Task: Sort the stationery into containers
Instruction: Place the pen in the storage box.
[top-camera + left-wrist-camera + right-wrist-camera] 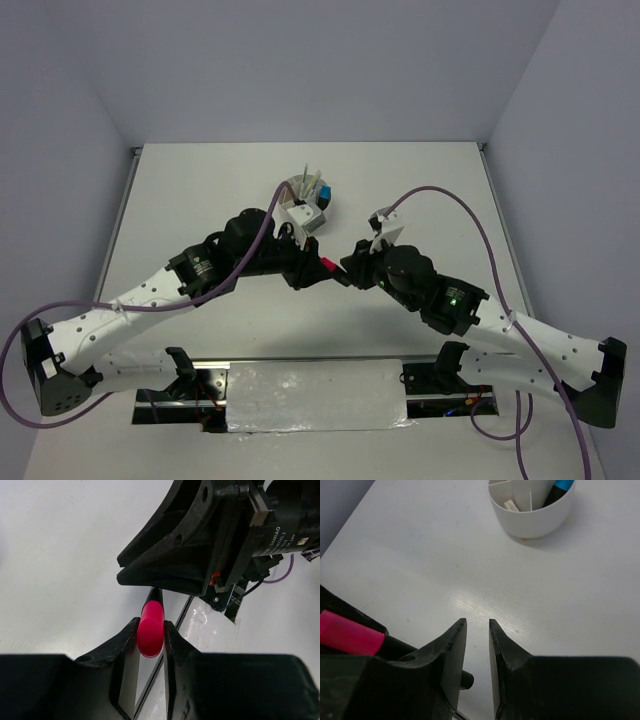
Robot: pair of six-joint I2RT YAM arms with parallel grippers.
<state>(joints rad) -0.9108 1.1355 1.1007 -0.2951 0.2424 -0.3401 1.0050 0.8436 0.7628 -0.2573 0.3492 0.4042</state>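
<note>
Left end effector (150, 625) grips pink highlighter (150, 635) above the bench (445, 555), right end effector (476, 630) beside it parted, empty; right should back clear before left swings to the organiser cup (532, 522).

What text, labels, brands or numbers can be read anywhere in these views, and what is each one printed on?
"DAMIAO": white print on the right arm's black motor housing, seen in the left wrist view.
Finer print beside it and a small white sticker: too small to read.
On the pink highlighter and the white organiser cup: no lettering can be made out.
</note>
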